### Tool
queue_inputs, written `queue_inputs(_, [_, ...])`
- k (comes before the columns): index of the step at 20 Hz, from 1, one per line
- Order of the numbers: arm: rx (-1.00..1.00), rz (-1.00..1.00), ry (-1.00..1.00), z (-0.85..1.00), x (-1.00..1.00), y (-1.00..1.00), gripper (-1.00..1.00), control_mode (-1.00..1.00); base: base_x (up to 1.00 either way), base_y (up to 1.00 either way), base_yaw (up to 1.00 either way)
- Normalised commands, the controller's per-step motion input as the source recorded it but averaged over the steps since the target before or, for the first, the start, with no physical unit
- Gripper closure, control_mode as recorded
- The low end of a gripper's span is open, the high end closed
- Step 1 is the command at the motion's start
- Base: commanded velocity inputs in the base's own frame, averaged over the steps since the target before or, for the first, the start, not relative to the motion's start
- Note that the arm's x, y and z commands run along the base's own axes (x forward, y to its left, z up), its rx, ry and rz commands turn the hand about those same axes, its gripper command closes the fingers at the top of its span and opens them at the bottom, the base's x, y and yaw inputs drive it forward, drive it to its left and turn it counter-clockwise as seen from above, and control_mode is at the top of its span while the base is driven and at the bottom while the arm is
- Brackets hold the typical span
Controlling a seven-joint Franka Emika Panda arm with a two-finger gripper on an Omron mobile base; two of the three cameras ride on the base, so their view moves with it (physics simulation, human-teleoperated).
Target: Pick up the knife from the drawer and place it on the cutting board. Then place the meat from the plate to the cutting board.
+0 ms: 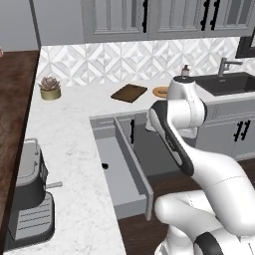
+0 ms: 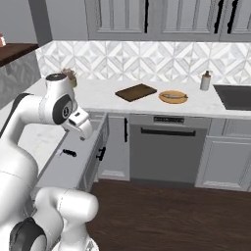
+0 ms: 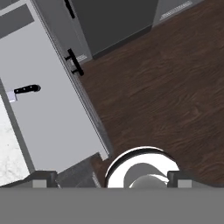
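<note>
The grey drawer (image 3: 57,118) stands pulled open below the counter. Inside it lies the knife (image 3: 25,90), black handle showing and most of the blade tucked under the counter edge; its handle (image 1: 104,166) also shows from the base. My gripper (image 3: 111,178) hangs open and empty above the drawer's front edge, off to one side of the knife, fingertips (image 3: 43,177) wide apart. From the right, the gripper (image 2: 83,132) points down over the drawer (image 2: 63,169). The dark brown cutting board (image 2: 136,91) lies on the counter, with the orange-tan plate (image 2: 182,99) holding the meat (image 2: 172,95) beside it.
A soap bottle (image 2: 206,81) and a black sink (image 1: 229,83) sit right of the plate. On the left counter are a potted succulent (image 1: 50,87) and a dark appliance (image 1: 27,199). A dishwasher front (image 2: 166,154) faces the dark wood floor (image 3: 166,87).
</note>
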Motion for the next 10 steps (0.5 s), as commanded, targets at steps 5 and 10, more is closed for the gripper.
queue_inputs(5, [0.0,0.0,0.0,0.0,0.0,0.0,-1.0,1.0,0.26,0.19,-0.03])
queue_inputs(10, [0.0,0.04,0.0,0.0,-0.11,0.13,-1.0,-1.0,-0.02,0.03,0.01])
